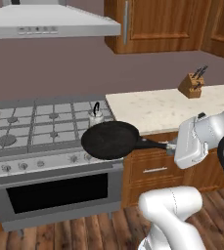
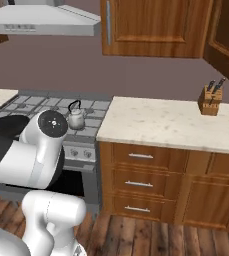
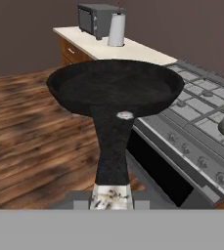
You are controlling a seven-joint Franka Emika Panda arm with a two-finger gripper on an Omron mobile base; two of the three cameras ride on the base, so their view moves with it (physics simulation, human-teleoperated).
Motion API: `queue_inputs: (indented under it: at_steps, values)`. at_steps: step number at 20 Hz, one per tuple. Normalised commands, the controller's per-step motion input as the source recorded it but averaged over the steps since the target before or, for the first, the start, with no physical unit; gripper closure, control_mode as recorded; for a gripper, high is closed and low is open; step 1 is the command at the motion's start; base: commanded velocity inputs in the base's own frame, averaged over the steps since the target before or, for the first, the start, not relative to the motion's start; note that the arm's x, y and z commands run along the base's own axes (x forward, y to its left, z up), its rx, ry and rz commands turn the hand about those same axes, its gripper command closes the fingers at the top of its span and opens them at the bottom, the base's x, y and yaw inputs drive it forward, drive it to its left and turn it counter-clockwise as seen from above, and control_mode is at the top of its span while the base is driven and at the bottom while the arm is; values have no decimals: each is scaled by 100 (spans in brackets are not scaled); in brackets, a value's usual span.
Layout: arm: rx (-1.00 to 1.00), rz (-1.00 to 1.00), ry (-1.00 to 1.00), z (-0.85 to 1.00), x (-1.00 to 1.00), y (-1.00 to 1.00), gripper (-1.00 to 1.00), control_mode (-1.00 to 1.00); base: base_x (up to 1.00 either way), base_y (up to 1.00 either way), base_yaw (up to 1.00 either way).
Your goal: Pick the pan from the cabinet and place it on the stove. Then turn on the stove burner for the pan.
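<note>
The pan [image 1: 109, 140] is out of the cabinet [image 1: 157, 24] and rides in the air, carried level by its long handle. The gripper [image 1: 172, 146] is clamped on the silvery end of that handle, at about 3 o'clock of the pan bowl in the left base view. The bowl hangs just in front of the stove [image 1: 30, 129], not touching the grates. A small kettle [image 1: 96, 116] stands on the front right burner, at 11 o'clock of the pan. The fetching seems done; setting the pan on a burner and turning its knob remain.
</note>
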Motion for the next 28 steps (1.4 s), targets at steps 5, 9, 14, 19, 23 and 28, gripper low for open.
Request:
queue_inputs:
  at_steps: [5, 9, 14, 19, 23, 28]
  values:
    - [0, 0, 0, 0, 0, 0, 100, 100, 10, 71, 0]
    - [0, 0, 0, 0, 0, 0, 100, 100, 25, 71, 0]
    - [0, 0, 0, 0, 0, 0, 100, 100, 33, 66, 0]
    - [0, 0, 0, 0, 0, 0, 100, 100, 41, 61, 0]
    - [0, 0, 0, 0, 0, 0, 100, 100, 44, 55, 0]
    - [0, 0, 0, 0, 0, 0, 100, 100, 41, 55, 0]
